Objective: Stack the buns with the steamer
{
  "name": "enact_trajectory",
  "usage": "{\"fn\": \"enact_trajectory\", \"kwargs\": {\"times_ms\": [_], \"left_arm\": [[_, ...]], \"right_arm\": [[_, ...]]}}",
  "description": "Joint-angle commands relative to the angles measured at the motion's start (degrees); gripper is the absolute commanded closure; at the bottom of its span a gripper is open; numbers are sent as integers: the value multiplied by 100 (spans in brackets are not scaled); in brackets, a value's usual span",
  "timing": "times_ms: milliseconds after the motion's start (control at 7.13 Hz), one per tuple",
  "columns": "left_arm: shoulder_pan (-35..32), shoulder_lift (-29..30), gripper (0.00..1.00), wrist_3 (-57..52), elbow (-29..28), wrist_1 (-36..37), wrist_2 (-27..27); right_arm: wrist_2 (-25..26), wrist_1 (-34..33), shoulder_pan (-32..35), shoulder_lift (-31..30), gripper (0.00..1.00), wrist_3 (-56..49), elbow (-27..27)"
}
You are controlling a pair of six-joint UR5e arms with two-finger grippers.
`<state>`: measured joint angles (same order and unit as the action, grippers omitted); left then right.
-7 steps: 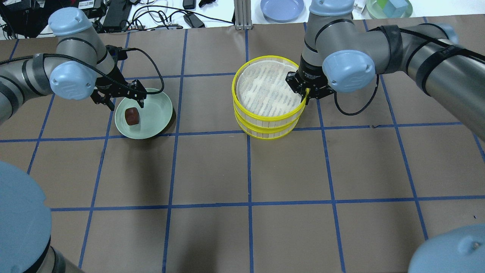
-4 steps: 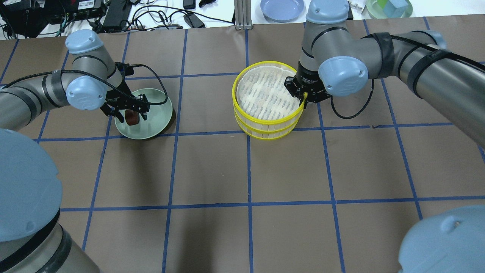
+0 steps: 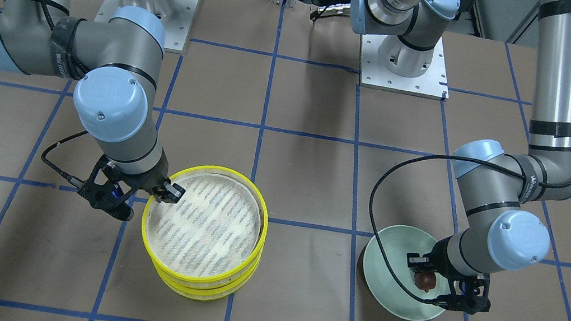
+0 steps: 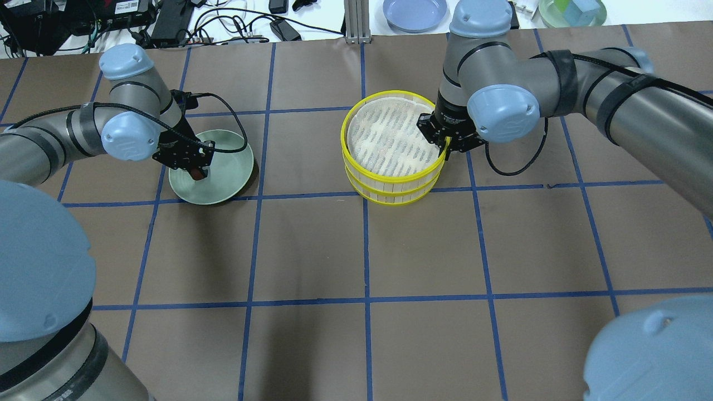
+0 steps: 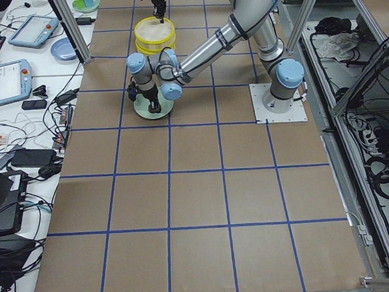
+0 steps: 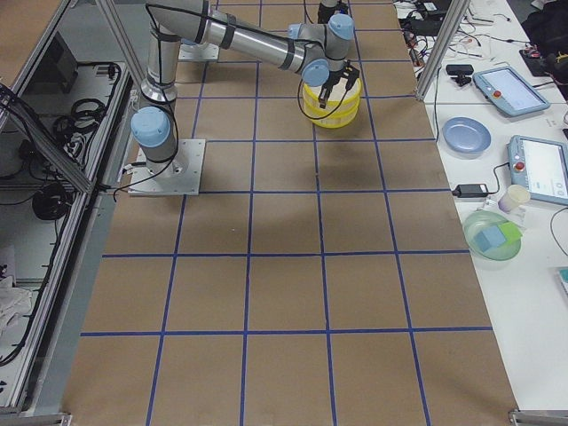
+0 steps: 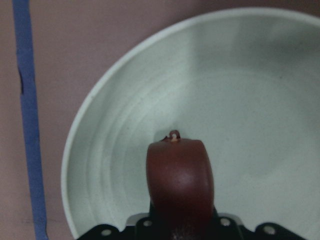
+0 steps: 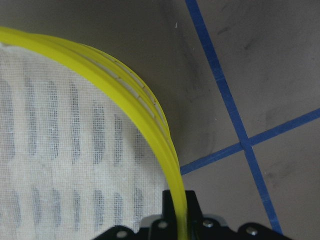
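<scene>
The steamer's two yellow-rimmed tiers stand stacked at mid-table, the top tier [image 4: 390, 133] on the lower tier [image 4: 392, 195]; the stack also shows in the front view [image 3: 203, 222]. My right gripper [image 4: 445, 146] is shut on the top tier's rim [image 8: 125, 100] at its right edge. The dark reddish-brown bun [image 7: 180, 185] lies on the pale green plate [image 4: 228, 172]. My left gripper [image 4: 195, 171] is down in the plate and closing on this bun [image 3: 424, 280]. The top tier's cloth is bare. The cream-white bun is out of view.
A blue plate [image 4: 415, 12] and a green bowl with blocks [image 4: 571, 11] sit beyond the table's far edge, beside cables. The arm bases [image 3: 405, 59] stand on the robot's side. Blue tape lines grid the brown tabletop.
My left gripper has come down over the brown bun and is closing on it. My right gripper has lowered the top tier, which now looks smaller and sits on the lower one.
</scene>
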<state>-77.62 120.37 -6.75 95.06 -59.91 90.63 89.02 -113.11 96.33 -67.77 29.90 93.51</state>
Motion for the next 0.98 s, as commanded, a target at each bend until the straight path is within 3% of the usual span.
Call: {"fn": "enact_trajectory", "kwargs": {"times_ms": [0,140,561,841], "left_arm": [[-43,-250,100,251,-180,-55,-475],[-147,-382,100,714,-189,-56,-537],[-499,-725,100,1867,-276,-47,-1529],[-762,-857,100,2271,-330,-47,-1557]], "right_arm": [[-7,-88,-1,0,100,7,-8],[10,-158,-1,0,100,7,-8],[37,-159,8,9,99,7,1],[46,-168,-1,62,86,-19,1]]}}
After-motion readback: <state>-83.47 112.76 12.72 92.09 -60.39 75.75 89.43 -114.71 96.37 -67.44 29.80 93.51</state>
